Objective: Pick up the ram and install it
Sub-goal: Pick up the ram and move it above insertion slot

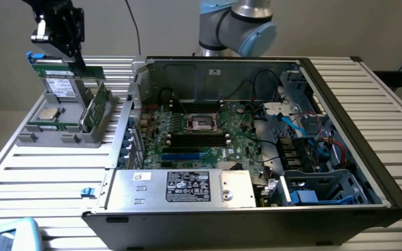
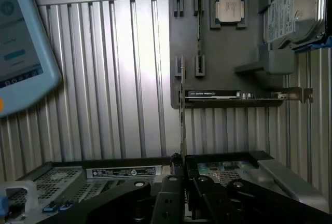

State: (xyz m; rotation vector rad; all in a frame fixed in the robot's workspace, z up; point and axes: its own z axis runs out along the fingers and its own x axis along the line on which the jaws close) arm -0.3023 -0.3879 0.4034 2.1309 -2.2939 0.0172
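Pickup looked done: the hand (image 1: 77,65) was clamped on the ram (image 1: 95,72), up above the grey holder (image 1: 61,140), well apart from the motherboard slots (image 1: 198,139). Seating it would need it lined up square over a slot, I reckon. Count: two sticks (spare stick (image 2: 198,32) in the holder), one CPU (image 2: 230,10), one drive (image 2: 290,11).

A robotics workshop: an open black metal computer case (image 1: 257,226) and a grey plastic parts fixture (image 1: 54,140) on a ribbed aluminium table (image 1: 40,178).

Case (image 1: 257,225) open above, cables (image 1: 295,125) (tangled) beside slots (image 1: 199,138)
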